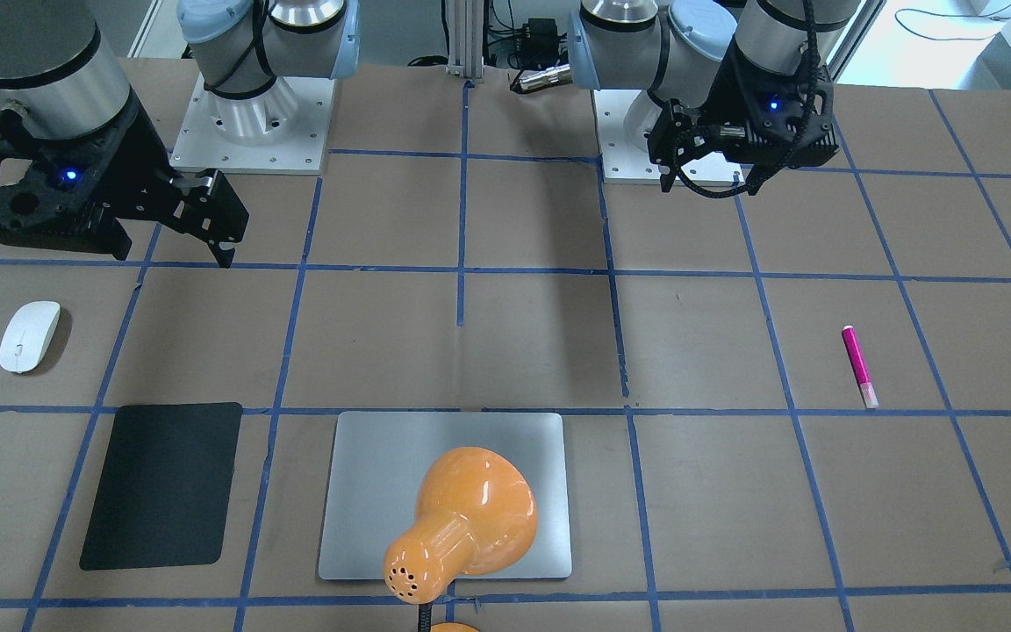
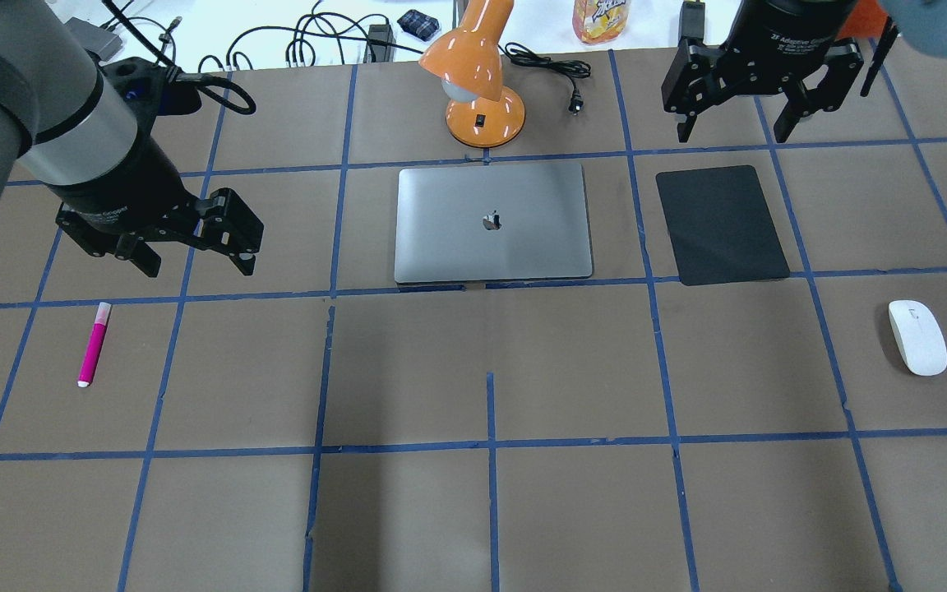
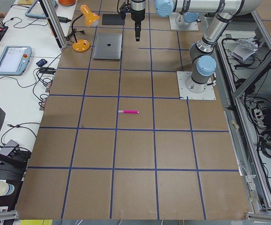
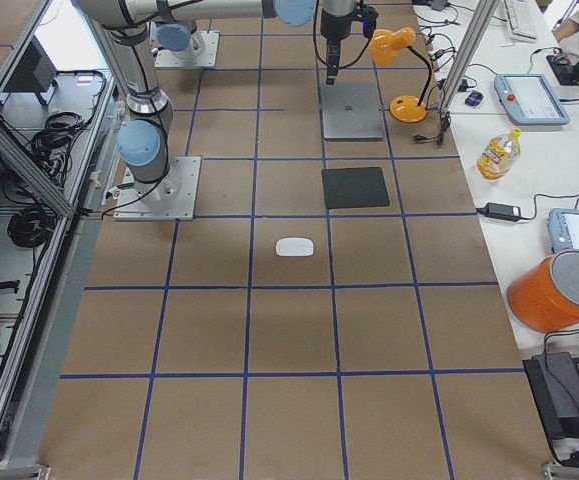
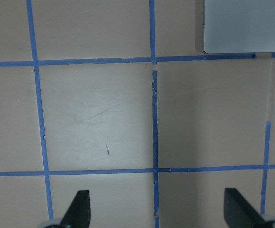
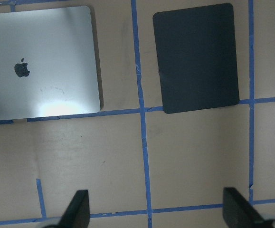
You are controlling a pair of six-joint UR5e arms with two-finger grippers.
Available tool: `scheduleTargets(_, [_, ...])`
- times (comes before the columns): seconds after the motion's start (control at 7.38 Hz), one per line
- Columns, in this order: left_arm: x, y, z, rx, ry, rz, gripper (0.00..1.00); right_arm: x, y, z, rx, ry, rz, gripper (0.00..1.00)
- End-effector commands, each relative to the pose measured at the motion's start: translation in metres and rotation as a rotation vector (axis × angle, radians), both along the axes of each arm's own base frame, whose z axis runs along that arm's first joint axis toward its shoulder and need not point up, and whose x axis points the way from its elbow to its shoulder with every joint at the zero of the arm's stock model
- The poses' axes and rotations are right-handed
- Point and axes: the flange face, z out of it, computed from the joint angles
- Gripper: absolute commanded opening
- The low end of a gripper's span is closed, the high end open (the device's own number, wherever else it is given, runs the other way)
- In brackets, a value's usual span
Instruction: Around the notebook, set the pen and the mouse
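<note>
Left claw [image 2: 198, 263], spread and empty, hovers up-right of the pen [image 2: 94, 344], which lies at the overhead frame's left, long axis near vertical. The mouse [image 2: 917, 337] sits far right, below the released right claw [image 2: 732, 131]; the notebook [image 2: 491, 222] is upper centre.

You see a notebook [image 2: 457, 238] of smooth silver-grey metal with a satin sheen, and beside it a flat matt black mat [image 2: 722, 224]. The mouse [image 2: 917, 337] is glossy white plastic, the pen [image 2: 94, 344] smooth pink plastic with a translucent cap. The lamp [image 2: 478, 66] by the notebook is shiny orange, and the table [image 2: 473, 510] is covered in matt brown paper.
</note>
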Motion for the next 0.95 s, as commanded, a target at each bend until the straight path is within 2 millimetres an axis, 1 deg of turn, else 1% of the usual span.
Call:
scheduleTargets(0.0, [0.000, 0.002, -0.002, 0.003, 0.000, 0.010, 1.00, 0.000, 0.000, 0.000, 0.001, 0.000, 0.000, 1.00])
scheduleTargets(0.41, [-0.002, 0.012, 0.002, 0.018, 0.014, 0.016, 1.00, 0.000, -0.001, 0.000, 0.000, 0.000, 0.001, 1.00])
scheduleTargets(0.68, [0.002, 0.010, 0.000, 0.020, -0.001, 0.018, 1.00, -0.001, -0.001, 0.001, -0.002, 0.002, 0.000, 1.00])
scheduleTargets(0.81, [0.010, 0.004, -0.004, 0.029, 0.001, 0.021, 1.00, -0.003, 0.002, 0.005, -0.005, 0.002, -0.005, 1.00])
